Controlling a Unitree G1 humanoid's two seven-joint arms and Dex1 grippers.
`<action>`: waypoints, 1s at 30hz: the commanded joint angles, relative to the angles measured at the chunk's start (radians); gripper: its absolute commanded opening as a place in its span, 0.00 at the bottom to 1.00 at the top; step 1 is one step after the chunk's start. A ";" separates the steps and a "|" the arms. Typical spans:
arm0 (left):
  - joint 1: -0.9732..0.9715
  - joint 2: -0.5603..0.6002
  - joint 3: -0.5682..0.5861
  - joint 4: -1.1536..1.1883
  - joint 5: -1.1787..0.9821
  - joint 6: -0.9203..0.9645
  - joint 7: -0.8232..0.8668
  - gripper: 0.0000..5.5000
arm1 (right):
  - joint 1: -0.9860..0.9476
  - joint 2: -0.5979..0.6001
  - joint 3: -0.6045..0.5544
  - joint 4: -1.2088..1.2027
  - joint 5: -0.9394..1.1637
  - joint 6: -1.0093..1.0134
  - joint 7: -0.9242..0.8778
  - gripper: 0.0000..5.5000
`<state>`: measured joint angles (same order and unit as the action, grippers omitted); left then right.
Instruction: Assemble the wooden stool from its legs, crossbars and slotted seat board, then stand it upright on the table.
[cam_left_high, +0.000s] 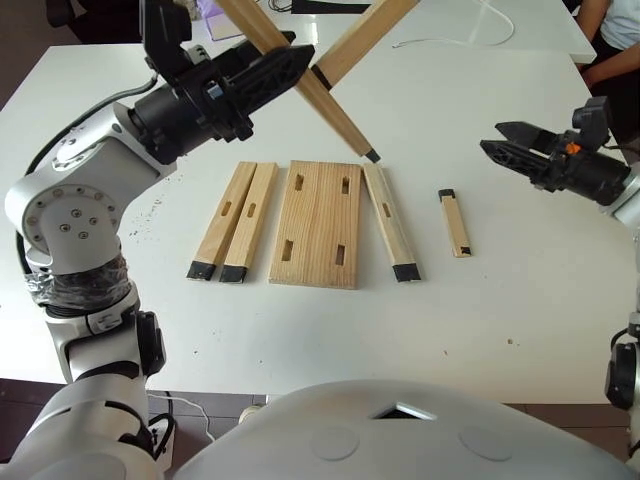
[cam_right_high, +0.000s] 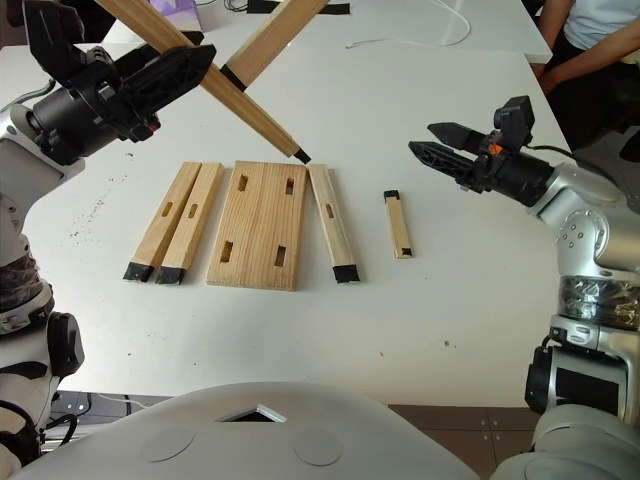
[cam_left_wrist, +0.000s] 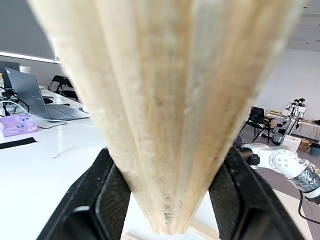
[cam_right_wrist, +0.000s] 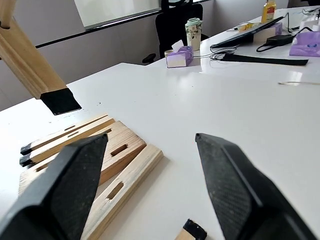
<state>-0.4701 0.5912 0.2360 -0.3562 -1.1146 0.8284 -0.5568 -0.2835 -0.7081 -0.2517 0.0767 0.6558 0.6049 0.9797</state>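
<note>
My left pincer (cam_left_high: 285, 62) is clamped on a leg with a crossbar joined to it, raised over the bench (cam_left_high: 450, 310). My right pincer (cam_left_high: 492, 137) hovers with its jaws apart, near the short crossbar (cam_left_high: 456, 224). The seat board (cam_left_high: 318, 222) lies flat between loose legs (cam_left_high: 232, 218).

Pale wooden piece (cam_left_wrist: 165, 100) close to the lens, grain running lengthwise, long side toward the camera. Left gripper (cam_left_wrist: 167, 210) clamped on it, black fingers (cam_left_wrist: 102, 200) pressed to both sides (touching, no gap). White table (cam_left_wrist: 50, 160) behind. On it, an open laptop (cam_left_wrist: 35, 97), a purple box (cam_left_wrist: 17, 124) beside the laptop, a flat black strip (cam_left_wrist: 17, 143) near the box. The right arm (cam_left_wrist: 280, 162) farther off past the wood, grey wrap on one joint. Dark office chair (cam_left_wrist: 257, 117) behind it.
</note>
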 joint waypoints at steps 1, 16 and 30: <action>0.039 0.104 -0.030 -0.011 0.044 0.008 -0.163 0.37 | -0.025 0.113 -0.109 0.033 -0.067 -0.080 -0.302 0.59; -0.048 0.430 -0.208 0.274 0.375 -0.265 -1.006 0.37 | 0.020 0.264 -0.226 0.030 -0.143 -0.127 -0.718 0.59; 0.079 0.338 -0.193 0.232 0.447 -0.349 -0.946 0.37 | -0.085 0.250 -0.170 0.134 -0.160 -0.133 -0.663 0.59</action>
<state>-0.4135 0.9296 0.0304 -0.1128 -0.6819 0.4903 -1.5141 -0.3418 -0.4440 -0.4310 0.1942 0.5037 0.4722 0.3050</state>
